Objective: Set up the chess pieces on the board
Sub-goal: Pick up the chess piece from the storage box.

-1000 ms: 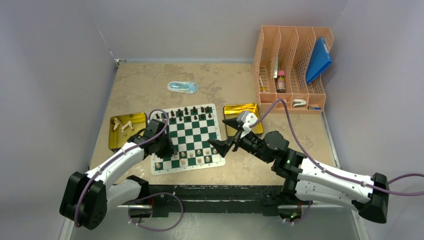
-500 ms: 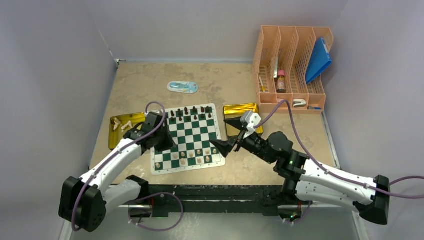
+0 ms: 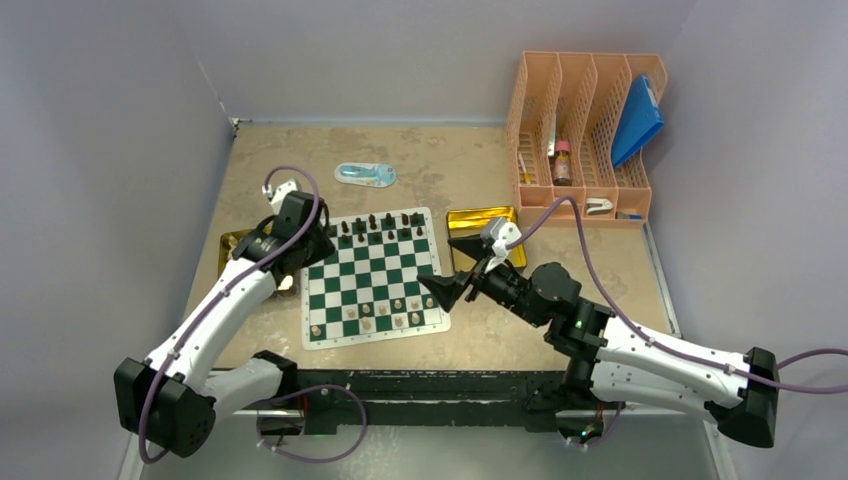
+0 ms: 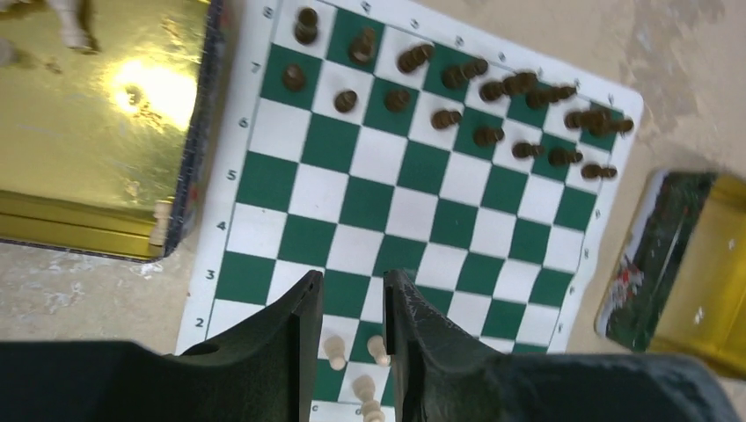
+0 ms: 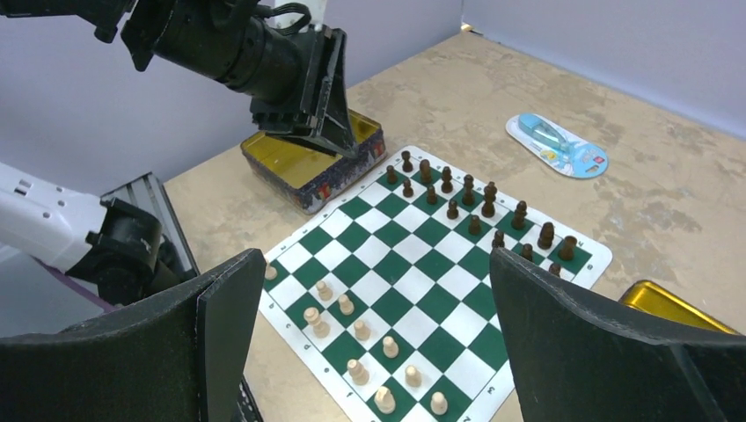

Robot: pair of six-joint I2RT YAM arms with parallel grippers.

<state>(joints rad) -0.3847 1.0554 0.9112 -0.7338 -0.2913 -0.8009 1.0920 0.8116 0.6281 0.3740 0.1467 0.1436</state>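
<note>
Pale lavender walls close in a speckled beige counter (image 3: 450,170), and the green-and-white board (image 3: 375,275) lies flat in the middle of it, just beyond the two arm bases. The dark chess pieces (image 3: 380,222) stand in two rows along the far edge. The cream chess pieces (image 3: 380,315) stand on the near two rows, with several squares there bare.

A gold tray (image 3: 228,262) sits against the left side of the board, and at least one cream piece (image 4: 70,22) lies inside it. A second gold tray (image 3: 480,220) sits by the board's far right corner.

The left hand (image 4: 352,325) hangs in the air over the board's left edge, beside the left tray. Its fingers stand a little apart and hold nothing; cream pawns on the board show through the gap. The right hand (image 5: 376,264) hovers off the board's right edge, pointed across it. Its fingers are spread wide and grip nothing.

Farther back lie a small blue packaged item (image 3: 365,174) and, at the right, a peach slotted organizer (image 3: 585,130) holding a blue folder (image 3: 637,120).
</note>
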